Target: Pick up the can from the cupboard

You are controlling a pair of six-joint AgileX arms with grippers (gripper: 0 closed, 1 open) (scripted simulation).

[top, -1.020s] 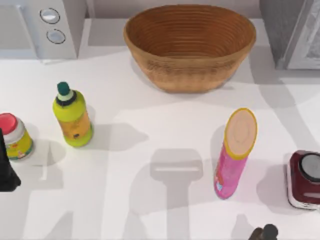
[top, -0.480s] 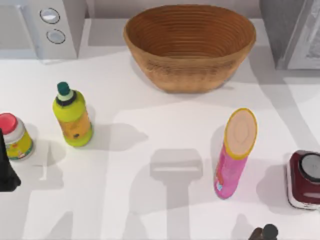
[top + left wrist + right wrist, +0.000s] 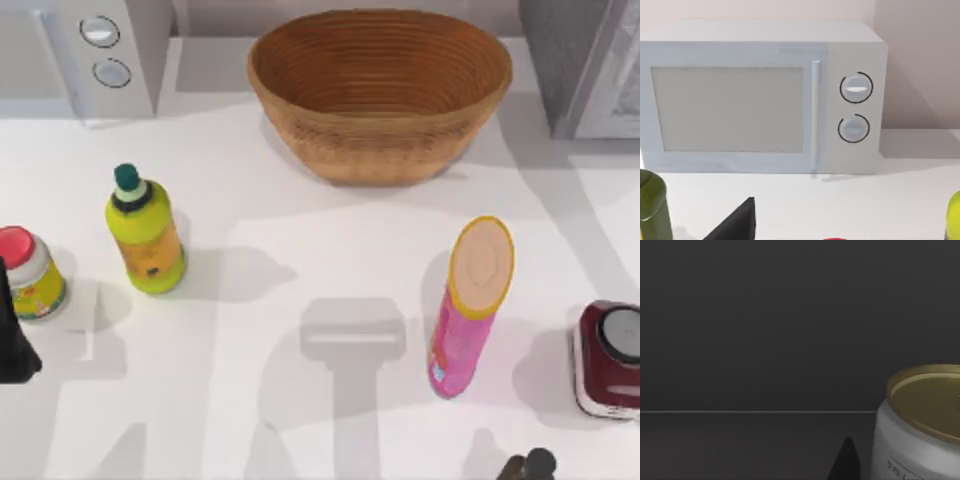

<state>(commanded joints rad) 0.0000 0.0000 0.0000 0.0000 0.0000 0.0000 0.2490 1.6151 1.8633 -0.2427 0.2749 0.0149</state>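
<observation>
Our right wrist view looks into the dark cupboard interior [image 3: 765, 325], where one can [image 3: 920, 425], white with a gold lid, stands upright on the shelf, likely because the right arm reaches in for it. One dark fingertip [image 3: 844, 462] sits just beside the can, apart from it; we cannot tell the jaw state. Left arm [image 3: 12, 335] is parked at the table's left edge, jaws unreadable. Count: one basket [image 3: 380, 95], one microwave [image 3: 765, 95], one green bottle [image 3: 145, 235], one pink tube [image 3: 468, 310], one red-lidded jar [image 3: 28, 275].
</observation>
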